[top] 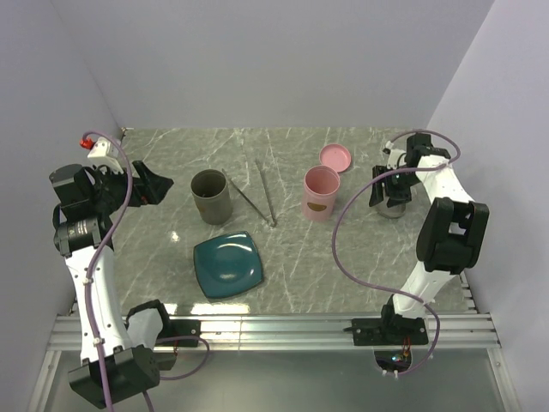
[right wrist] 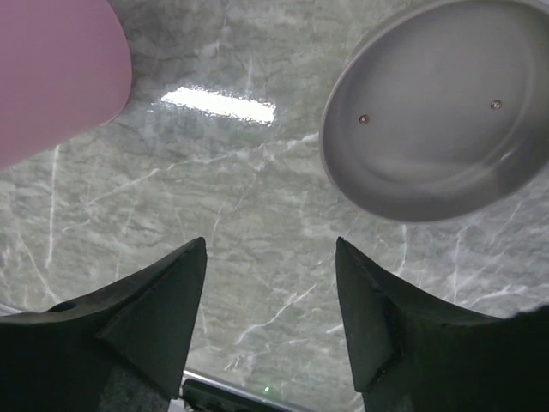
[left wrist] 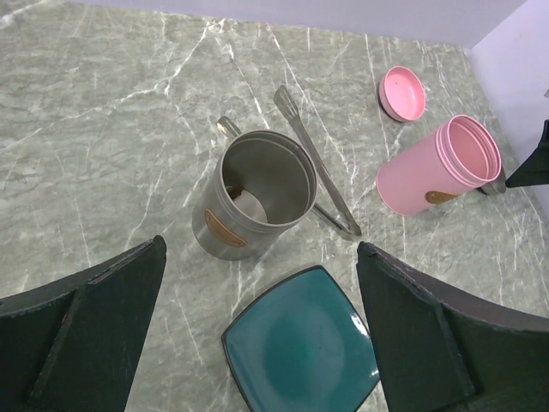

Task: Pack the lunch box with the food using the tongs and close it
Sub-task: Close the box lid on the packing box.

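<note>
The marble worktop [top: 343, 266] is seen whole only from above. The teal square plate [left wrist: 300, 348] lies left of the middle, toward the near edge; its near corner is cut off in the left wrist view. Left of centre an open grey tin [left wrist: 257, 193] is stood upright. Right of centre is a pink container [left wrist: 437, 163], also open, of which only a blurred corner is caught by the right wrist camera.

The left gripper [left wrist: 262, 247] is held above the left edge, spread wide, with nothing in it.

The right gripper [right wrist: 270, 242] is held low near the right edge. Its jaws are parted, and only bare marble is seen between them.

The tongs [left wrist: 313, 163] are laid flat between the tin and the pink container, with one end partly hidden behind the tin.

A grey lid [right wrist: 442, 112] lies just beyond the right fingers and is cut off by the frame; from above it is mostly hidden. A pink lid [left wrist: 402, 92] lies toward the far edge.

A small brown patch [left wrist: 233, 192] is seen inside the tin, and what it is cannot be told.
</note>
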{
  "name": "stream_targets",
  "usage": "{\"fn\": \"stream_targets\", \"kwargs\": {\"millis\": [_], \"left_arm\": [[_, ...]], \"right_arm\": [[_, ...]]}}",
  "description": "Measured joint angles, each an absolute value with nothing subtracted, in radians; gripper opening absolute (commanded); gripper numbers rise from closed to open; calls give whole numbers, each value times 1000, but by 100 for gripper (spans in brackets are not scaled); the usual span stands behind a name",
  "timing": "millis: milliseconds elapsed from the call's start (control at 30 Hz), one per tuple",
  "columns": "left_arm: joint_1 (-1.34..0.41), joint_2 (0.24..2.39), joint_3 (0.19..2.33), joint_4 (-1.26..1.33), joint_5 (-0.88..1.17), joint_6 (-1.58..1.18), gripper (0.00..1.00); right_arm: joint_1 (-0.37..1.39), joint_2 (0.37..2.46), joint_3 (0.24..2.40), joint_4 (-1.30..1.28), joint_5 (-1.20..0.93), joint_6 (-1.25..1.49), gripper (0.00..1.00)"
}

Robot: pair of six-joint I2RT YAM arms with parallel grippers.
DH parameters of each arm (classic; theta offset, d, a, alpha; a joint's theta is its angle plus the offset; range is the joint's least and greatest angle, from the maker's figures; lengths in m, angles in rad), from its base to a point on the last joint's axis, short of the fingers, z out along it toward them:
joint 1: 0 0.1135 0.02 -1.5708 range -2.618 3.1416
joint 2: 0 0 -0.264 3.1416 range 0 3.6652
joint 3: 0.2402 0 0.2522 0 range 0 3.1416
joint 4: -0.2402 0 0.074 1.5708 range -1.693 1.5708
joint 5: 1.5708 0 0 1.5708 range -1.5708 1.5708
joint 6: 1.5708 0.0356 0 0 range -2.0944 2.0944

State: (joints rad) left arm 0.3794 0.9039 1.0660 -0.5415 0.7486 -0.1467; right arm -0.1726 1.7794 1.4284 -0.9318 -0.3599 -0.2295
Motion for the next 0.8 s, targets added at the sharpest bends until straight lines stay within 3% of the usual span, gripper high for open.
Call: {"fn": "stream_targets", "kwargs": {"millis": [400,500,633,800], "left_arm": [[379,876,1049,-528,749,-147,99],[379,877,1049,-526,749,-147,98],[379,878,1049,-524,748,-147,98],[379,878,1037,-512,749,-151,98]], "right_arm": [[-166,1833,1390,-803,-301,-289,65],[-161,1861,1381,-775,-280,-305,58],[-155,1880,1367,-752,-272,-316,41],[-153,1880,1333,-739,-275,-319,40]]}}
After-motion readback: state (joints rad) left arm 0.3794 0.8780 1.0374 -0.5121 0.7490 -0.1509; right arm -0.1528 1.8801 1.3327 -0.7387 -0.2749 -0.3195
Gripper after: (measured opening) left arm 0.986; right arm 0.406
